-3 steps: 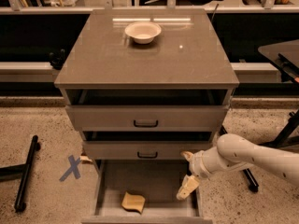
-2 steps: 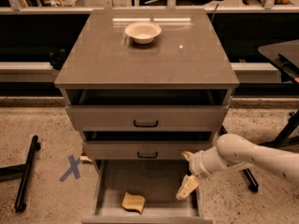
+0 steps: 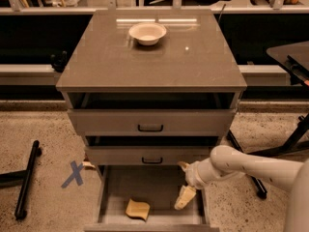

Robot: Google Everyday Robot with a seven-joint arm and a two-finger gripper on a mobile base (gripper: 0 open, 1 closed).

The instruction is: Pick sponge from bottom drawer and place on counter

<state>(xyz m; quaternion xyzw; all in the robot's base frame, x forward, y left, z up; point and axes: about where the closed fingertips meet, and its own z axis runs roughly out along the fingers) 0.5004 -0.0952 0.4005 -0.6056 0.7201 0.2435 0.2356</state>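
Gripper [image 3: 184,183], jaws apart, hangs over bottom drawer [image 3: 145,182], right of sponge [image 3: 137,209]

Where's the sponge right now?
In the camera view, the sponge lies near the front of the open bottom drawer, left of centre; the end effector hangs clear to its right.

The counter [image 3: 120,62] is smooth and glossy, streaked with reflected light; the bowl [image 3: 147,33] looks matt cream; the sponge [image 3: 137,209] looks soft in the matt grey bottom drawer [image 3: 145,182]; the gripper [image 3: 184,199], over the drawer's right side, is smooth pale plastic; the floor [image 3: 43,129] is rough and speckled.
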